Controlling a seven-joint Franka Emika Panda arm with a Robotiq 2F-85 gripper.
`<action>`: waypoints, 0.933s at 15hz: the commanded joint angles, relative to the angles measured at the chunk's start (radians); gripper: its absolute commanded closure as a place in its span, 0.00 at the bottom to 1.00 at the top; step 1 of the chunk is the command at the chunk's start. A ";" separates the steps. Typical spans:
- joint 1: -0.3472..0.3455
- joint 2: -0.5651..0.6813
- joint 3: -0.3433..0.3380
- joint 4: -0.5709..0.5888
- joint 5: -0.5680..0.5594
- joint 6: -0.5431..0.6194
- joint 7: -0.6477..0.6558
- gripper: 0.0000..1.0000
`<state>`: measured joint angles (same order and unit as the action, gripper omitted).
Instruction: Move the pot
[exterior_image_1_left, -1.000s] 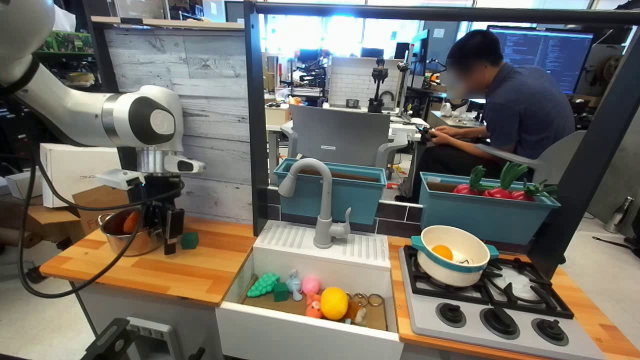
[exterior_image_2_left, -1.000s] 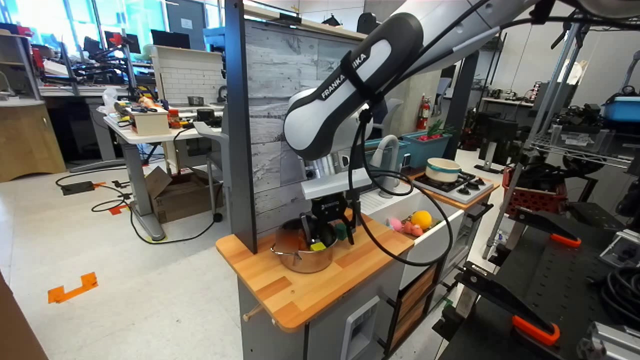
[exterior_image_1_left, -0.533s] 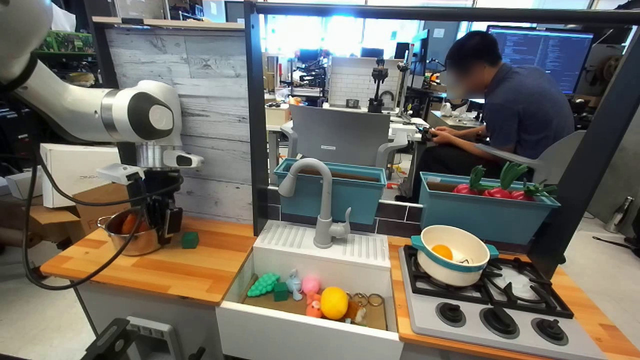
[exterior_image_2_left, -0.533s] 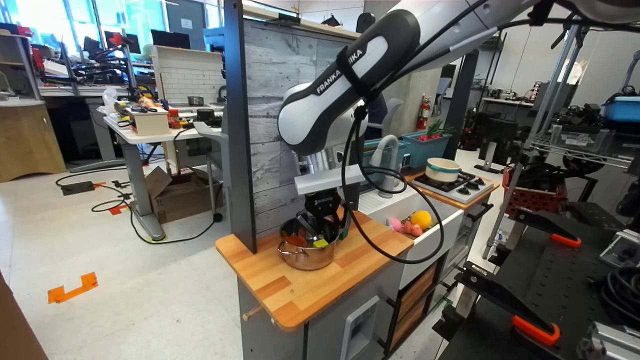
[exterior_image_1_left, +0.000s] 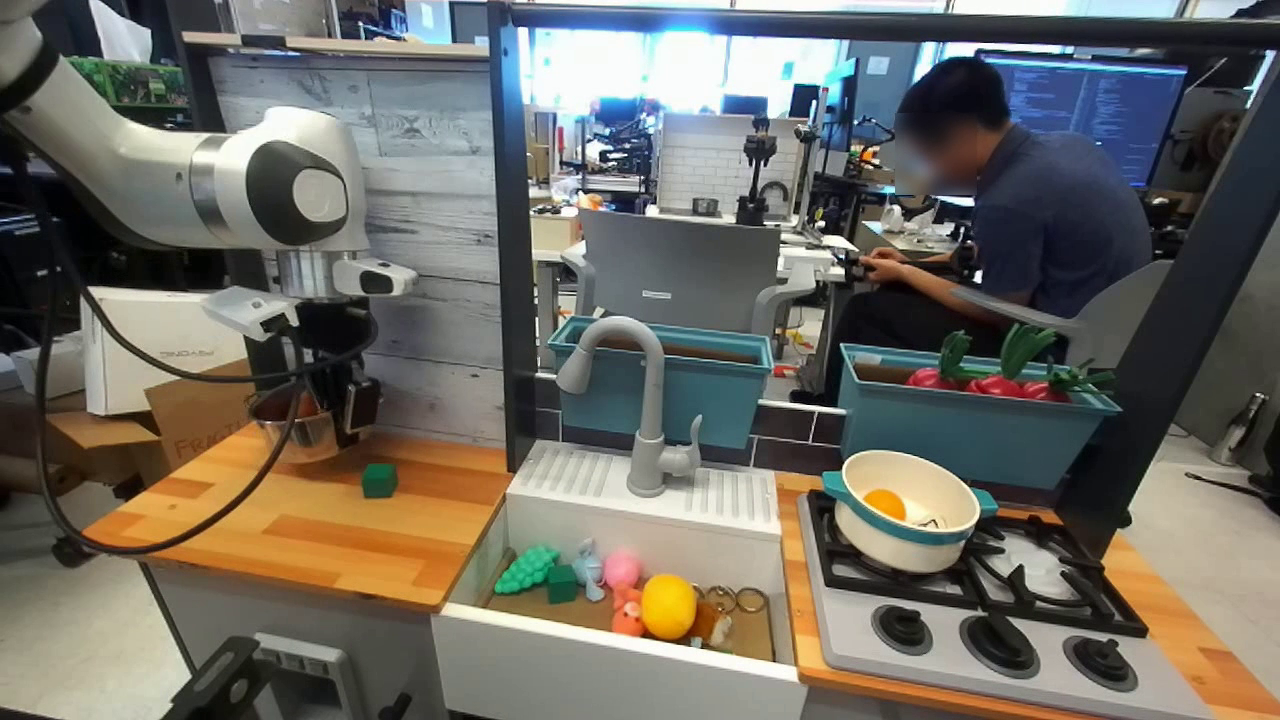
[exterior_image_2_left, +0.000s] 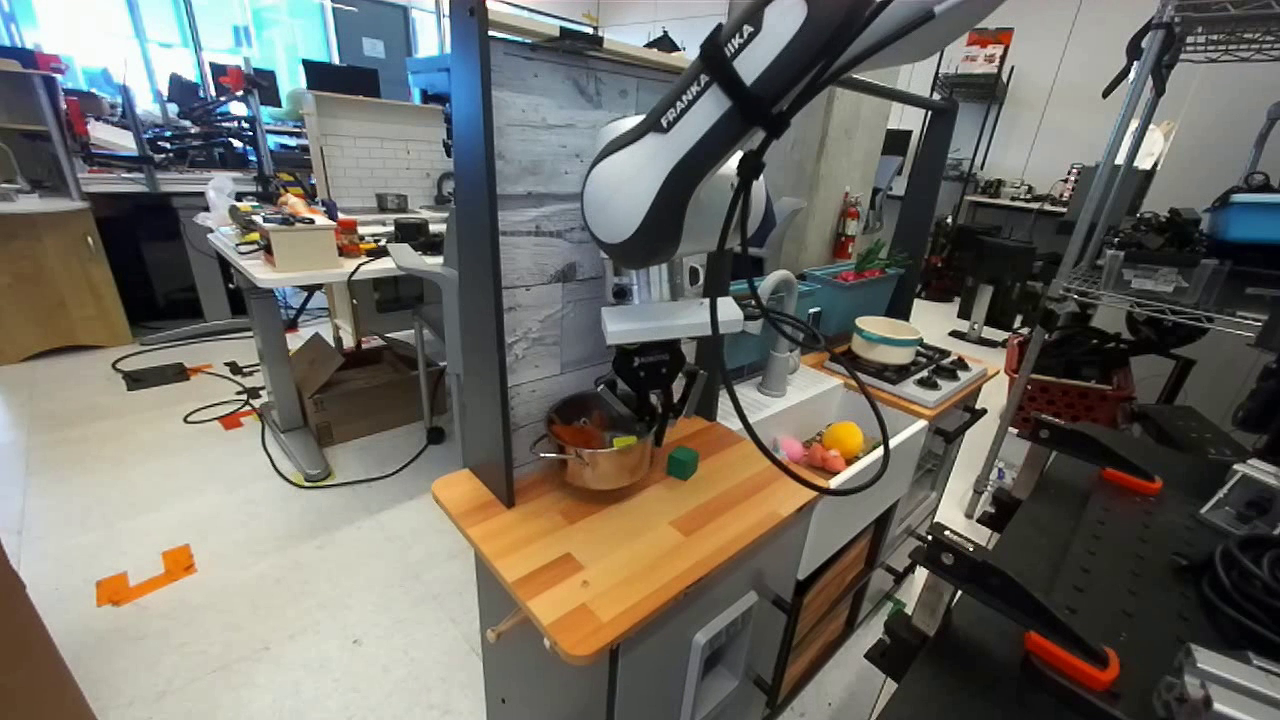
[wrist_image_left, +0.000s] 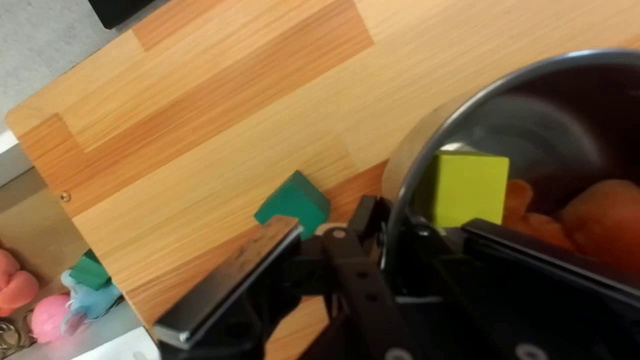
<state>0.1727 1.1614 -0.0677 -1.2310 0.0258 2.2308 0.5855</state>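
Within the gripper (wrist_image_left: 394, 226): pot rim (wrist_image_left: 479, 101).

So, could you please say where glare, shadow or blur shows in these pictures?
In both exterior views, the windows wash out; in an exterior view, the seated person's face is blurred; in the wrist view, shadow darkens part of the pot, and much of the gripper merges into black.

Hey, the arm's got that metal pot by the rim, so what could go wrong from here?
The gripper pinches the pot on one side only, so it could twist or slip. If it tips, the yellow block inside might slide or fall out. The green block on the counter sits close by; the pot could bump it.
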 joint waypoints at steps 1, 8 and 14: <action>-0.027 -0.153 -0.004 -0.236 0.025 0.104 -0.029 0.98; -0.085 -0.286 -0.032 -0.500 0.052 0.212 -0.027 0.98; -0.099 -0.274 -0.067 -0.522 0.077 0.194 0.002 0.98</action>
<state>0.0735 0.9123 -0.1247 -1.7176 0.0739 2.4177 0.5826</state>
